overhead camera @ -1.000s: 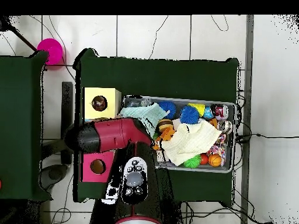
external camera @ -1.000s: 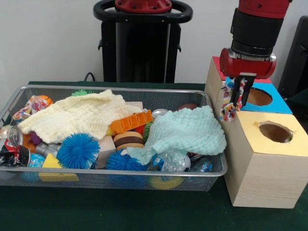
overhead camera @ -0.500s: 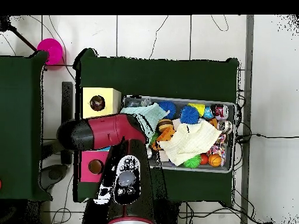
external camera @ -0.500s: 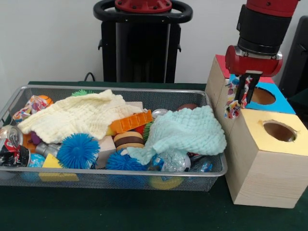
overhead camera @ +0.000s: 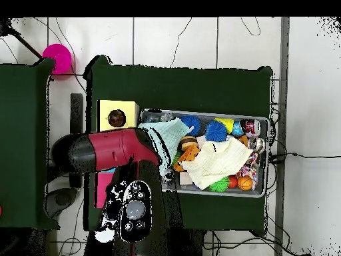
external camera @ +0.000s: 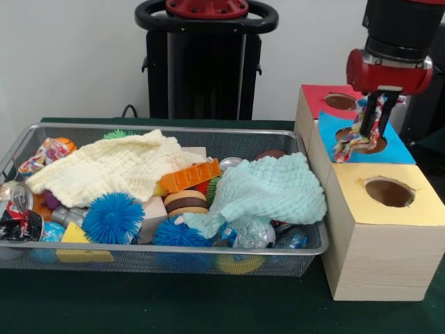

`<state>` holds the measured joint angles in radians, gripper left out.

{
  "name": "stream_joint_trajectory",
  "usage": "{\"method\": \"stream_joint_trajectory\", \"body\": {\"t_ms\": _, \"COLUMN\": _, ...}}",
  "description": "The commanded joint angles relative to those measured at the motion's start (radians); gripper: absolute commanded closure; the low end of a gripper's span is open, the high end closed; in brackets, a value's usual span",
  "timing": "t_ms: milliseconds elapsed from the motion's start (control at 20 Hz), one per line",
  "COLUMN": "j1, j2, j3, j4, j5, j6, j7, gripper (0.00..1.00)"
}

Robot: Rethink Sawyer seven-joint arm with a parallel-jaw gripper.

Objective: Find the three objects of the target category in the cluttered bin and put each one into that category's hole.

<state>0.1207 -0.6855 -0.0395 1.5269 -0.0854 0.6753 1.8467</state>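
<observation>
Gripper (external camera: 376, 111) closed on a multicoloured rope toy (external camera: 353, 142), hanging over the blue box hole (external camera: 361, 140). Best to centre, lower straight, release only once inside.

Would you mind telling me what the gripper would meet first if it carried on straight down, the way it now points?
Most likely the hole of the blue-topped box. The gripper points down over it, shut on a multicoloured rope toy whose lower end already hangs at the opening. Depth is hard to judge, so it might clip the rim.
</observation>
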Motion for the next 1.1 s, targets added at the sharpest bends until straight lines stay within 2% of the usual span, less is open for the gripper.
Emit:
{"method": "stream_joint_trajectory", "body": {"t_ms": 50, "j1": 0.004, "j2": -0.038, "j3": 0.091, "j4": -0.027, "j5": 0.044, "j6": 0.148, "j7": 0.070, "gripper": 1.00}}
{"method": "stream_joint_trajectory", "body": {"t_ms": 150, "j1": 0.000, "j2": -0.041, "j3": 0.094, "j4": -0.028, "j5": 0.045, "j6": 0.155, "j7": 0.064, "gripper": 1.00}}
{"method": "stream_joint_trajectory", "body": {"t_ms": 250, "j1": -0.005, "j2": -0.030, "j3": 0.100, "j4": -0.013, "j5": 0.045, "j6": 0.121, "j7": 0.067, "gripper": 1.00}}
{"method": "stream_joint_trajectory", "body": {"t_ms": 850, "j1": -0.038, "j2": 0.091, "j3": 0.140, "j4": -0.082, "j5": 0.033, "j6": -0.016, "j7": 0.045, "gripper": 1.00}}
{"method": "stream_joint_trajectory", "body": {"t_ms": 1100, "j1": -0.031, "j2": 0.112, "j3": 0.139, "j4": -0.109, "j5": 0.028, "j6": -0.025, "j7": 0.059, "gripper": 1.00}}
